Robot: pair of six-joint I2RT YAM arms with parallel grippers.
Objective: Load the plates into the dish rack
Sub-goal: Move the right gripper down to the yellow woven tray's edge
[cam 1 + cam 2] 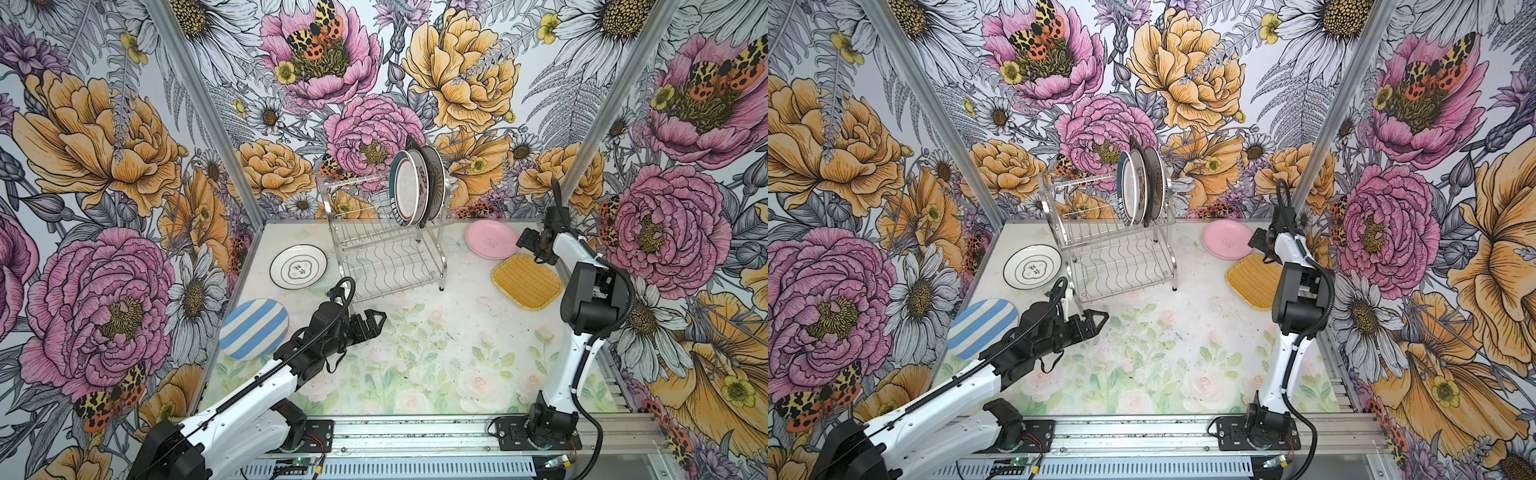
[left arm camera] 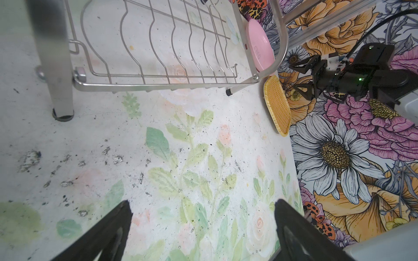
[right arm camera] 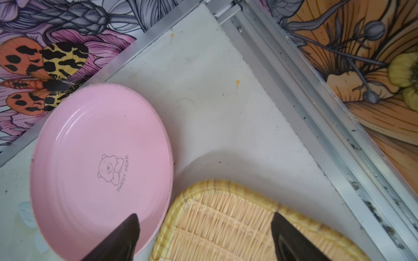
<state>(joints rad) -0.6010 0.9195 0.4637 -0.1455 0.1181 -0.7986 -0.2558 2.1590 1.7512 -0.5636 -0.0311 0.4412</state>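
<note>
Plates (image 1: pixel 415 187) stand edge-up in dish rack (image 1: pixel 382 249) slots at centre frame; right pincer (image 3: pixel 204 217), wide and empty, hangs over side-by-side pink plate (image 1: pixel 492 239) and yellow plate (image 1: pixel 527 281) at right, presumably choosing one; left pincer (image 1: pixel 374 320) wide, idle.

The floral table (image 1: pixel 415 353) carries the dish rack (image 1: pixel 386 257), pink plate (image 1: pixel 490 239), yellow plate (image 1: pixel 527 281), striped plate (image 1: pixel 253 328), white plate (image 1: pixel 298 266).

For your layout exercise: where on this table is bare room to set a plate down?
Free: the wide table stretch in front of the dish rack, between left gripper and yellow plate. Crowded: far right corner, pink plate beside yellow plate under the right gripper.
</note>
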